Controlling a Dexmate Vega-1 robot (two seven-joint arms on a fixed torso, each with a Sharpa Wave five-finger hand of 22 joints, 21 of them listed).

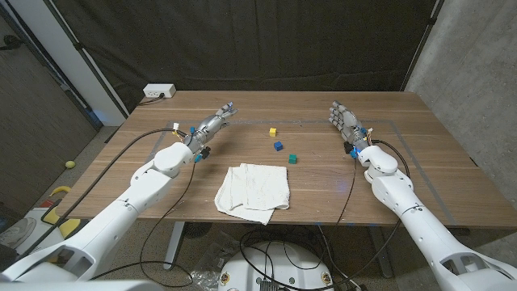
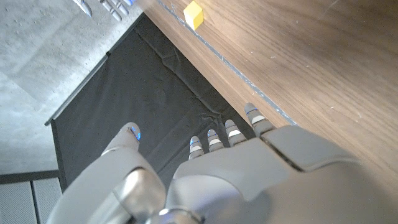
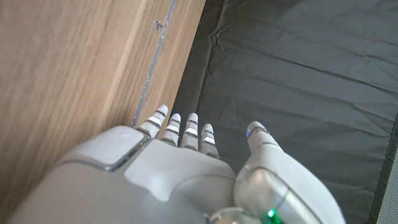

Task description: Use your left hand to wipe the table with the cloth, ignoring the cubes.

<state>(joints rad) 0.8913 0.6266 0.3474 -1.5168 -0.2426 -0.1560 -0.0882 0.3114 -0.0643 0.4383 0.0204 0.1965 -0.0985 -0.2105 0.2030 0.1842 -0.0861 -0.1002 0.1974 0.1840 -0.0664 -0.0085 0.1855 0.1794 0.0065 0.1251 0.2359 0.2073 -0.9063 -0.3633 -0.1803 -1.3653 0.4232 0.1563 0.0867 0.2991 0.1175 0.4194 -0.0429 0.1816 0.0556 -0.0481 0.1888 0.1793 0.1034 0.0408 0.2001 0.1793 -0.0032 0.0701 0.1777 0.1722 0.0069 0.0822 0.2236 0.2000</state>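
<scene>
A crumpled white cloth (image 1: 254, 187) lies on the wooden table (image 1: 420, 153) near its front edge, in the middle. My left hand (image 1: 212, 124) is open over the table's left part, beyond and to the left of the cloth, fingers stretched toward the far edge, holding nothing. In the left wrist view my left hand (image 2: 249, 168) points past the table's far edge, with a yellow cube (image 2: 193, 14) ahead. My right hand (image 1: 343, 121) is open at the right, palm upright, empty; in the right wrist view my right hand (image 3: 186, 168) is beside the table edge.
Three small cubes sit beyond the cloth: a yellow cube (image 1: 274, 131), a blue cube (image 1: 278, 145) and a green cube (image 1: 292, 158). A white power strip (image 1: 159, 91) lies at the far left corner. Black curtain hangs behind the table.
</scene>
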